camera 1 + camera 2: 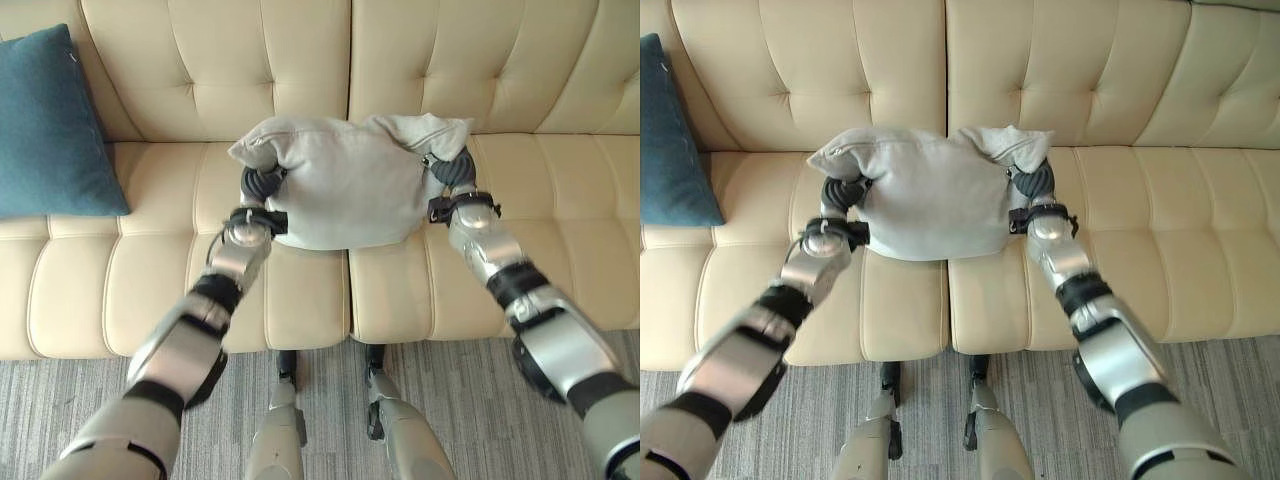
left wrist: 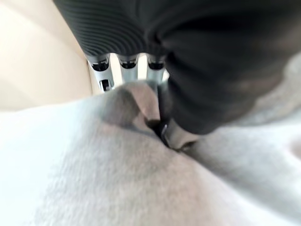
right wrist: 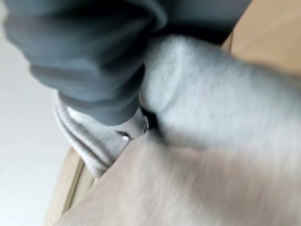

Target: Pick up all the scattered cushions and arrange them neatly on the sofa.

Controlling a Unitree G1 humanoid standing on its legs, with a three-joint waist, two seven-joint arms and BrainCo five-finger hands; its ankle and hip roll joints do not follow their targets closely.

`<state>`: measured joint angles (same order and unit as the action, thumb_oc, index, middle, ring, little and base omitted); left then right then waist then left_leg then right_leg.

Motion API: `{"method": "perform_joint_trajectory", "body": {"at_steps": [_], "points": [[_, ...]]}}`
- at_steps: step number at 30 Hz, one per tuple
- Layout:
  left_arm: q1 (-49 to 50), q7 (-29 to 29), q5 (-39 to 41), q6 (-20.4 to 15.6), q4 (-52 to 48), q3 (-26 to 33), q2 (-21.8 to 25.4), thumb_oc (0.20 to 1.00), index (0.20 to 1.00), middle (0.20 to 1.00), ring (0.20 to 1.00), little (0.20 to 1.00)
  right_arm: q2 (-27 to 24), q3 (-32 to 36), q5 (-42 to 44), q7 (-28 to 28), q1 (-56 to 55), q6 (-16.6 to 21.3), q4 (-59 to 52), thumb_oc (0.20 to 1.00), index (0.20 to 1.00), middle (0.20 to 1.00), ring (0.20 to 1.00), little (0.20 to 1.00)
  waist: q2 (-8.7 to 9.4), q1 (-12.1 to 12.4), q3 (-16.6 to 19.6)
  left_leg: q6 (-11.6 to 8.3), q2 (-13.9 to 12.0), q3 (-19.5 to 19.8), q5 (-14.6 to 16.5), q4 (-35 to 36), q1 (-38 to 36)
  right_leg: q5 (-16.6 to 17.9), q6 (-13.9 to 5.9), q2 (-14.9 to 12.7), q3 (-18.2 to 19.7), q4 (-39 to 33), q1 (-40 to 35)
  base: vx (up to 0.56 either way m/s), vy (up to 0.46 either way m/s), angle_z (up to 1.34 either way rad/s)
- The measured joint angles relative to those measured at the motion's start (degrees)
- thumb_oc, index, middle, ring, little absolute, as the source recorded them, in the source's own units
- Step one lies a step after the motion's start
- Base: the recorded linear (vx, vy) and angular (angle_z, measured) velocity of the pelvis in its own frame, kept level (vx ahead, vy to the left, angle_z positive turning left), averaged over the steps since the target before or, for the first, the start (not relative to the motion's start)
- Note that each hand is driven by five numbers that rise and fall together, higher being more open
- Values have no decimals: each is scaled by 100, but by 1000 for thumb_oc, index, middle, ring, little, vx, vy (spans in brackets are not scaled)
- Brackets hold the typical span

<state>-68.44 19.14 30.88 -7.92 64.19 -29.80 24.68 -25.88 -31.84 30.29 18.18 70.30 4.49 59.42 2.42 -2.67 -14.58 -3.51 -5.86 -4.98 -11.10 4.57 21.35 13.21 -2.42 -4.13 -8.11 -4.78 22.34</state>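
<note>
A light grey cushion (image 1: 345, 185) is held between my two hands over the middle of the cream sofa's seat (image 1: 560, 200). My left hand (image 1: 258, 185) grips its left edge. In the left wrist view its fingers (image 2: 128, 63) run behind the grey cushion (image 2: 94, 165) while the thumb digs into the cloth. At the upper right corner my right hand (image 1: 452, 170) pinches the bunched fabric, and in the right wrist view the right hand (image 3: 94, 61) closes over a fold of the cushion (image 3: 211, 141). A blue cushion (image 1: 45, 125) leans upright against the sofa back at the far left.
The sofa's tufted back (image 1: 300, 60) rises behind the grey cushion. Bare seat lies to the right of my right hand and between the two cushions. Grey carpet (image 1: 470, 390) runs along the sofa's front edge.
</note>
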Motion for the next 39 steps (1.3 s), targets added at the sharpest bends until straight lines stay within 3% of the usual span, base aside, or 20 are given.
{"method": "perform_joint_trajectory", "body": {"at_steps": [6,10,13,17,19,22,23,30,33,39], "points": [[-629,-109,717,96,51,383,903,1000,1000,1000,1000,1000,-553,186,23,229,373,-149,35,1000,1000,1000,1000,1000,-3,24,0,1,-3,6,0,0,-22,9,13,-3,-7,1,-33,43,18,2],[-507,-103,1083,73,-686,591,1771,1000,1000,1000,1000,1000,-1506,664,42,521,142,-123,-548,1000,1000,1000,1000,1000,-22,67,-10,0,1,116,0,0,-145,9,14,-25,-132,2,-221,69,36,13],[301,-148,1120,24,-1466,957,1976,1000,1000,1000,1000,1000,-1626,1431,220,614,-603,-50,-1080,1000,1000,1000,1000,1000,-32,98,-2,-39,28,118,40,1,-440,-56,-12,-33,-135,1,-547,73,38,10],[2305,-228,1108,-46,-2588,1918,2078,1000,1000,1000,1000,1000,-1523,2427,229,638,-2433,66,-2143,1000,1000,1000,1000,1000,-58,139,25,-131,43,116,225,3,-686,-244,-29,-45,-112,0,-794,94,51,0],[3570,-213,1045,-25,-3223,2711,1809,1000,1000,1000,1000,1000,-1265,2932,170,651,-3371,47,-2734,1000,1000,1000,1000,1000,-72,144,49,-90,38,105,251,4,-780,-245,-27,-40,-80,-1,-860,66,30,-8],[4909,-255,784,38,-3906,3011,1371,1000,1000,1000,1000,1000,-969,3277,-214,512,-4594,35,-3413,1000,1000,1000,1000,1000,-108,149,118,-97,34,108,269,5,-835,-263,-40,-48,-90,-2,-938,64,46,3],[5875,-351,404,63,-4413,3127,995,1000,1000,1000,1000,1000,-669,3454,-566,354,-5420,27,-3823,1000,1000,1000,1000,1000,-111,156,130,-70,38,108,292,21,-1009,-303,-38,-51,-81,-3,-1103,38,43,-4],[7130,-706,-523,261,-4395,3199,-53,1000,1000,1000,1000,1000,111,3397,-1323,-290,-6650,-93,-3865,1000,1000,1000,1000,1000,-132,155,640,-55,62,104,364,41,-1196,-446,-138,-74,-91,-33,-1296,-6,53,0],[7315,-883,-880,387,-4113,2787,-465,1000,1000,1000,1000,1000,484,3024,-1498,-542,-6893,-223,-3604,1000,1000,1000,1000,1000,-134,145,757,-51,113,107,389,32,-1348,-440,-169,-136,-87,-34,-1440,-46,105,-1],[7324,-1164,-1233,545,-4073,2291,-654,1000,1000,1000,1000,1000,786,2742,-1569,-857,-7003,-349,-3488,1000,1000,1000,1000,1000,-79,144,930,35,249,33,416,44,-1535,-434,-187,-262,16,-33,-1575,-79,112,-6]]}}
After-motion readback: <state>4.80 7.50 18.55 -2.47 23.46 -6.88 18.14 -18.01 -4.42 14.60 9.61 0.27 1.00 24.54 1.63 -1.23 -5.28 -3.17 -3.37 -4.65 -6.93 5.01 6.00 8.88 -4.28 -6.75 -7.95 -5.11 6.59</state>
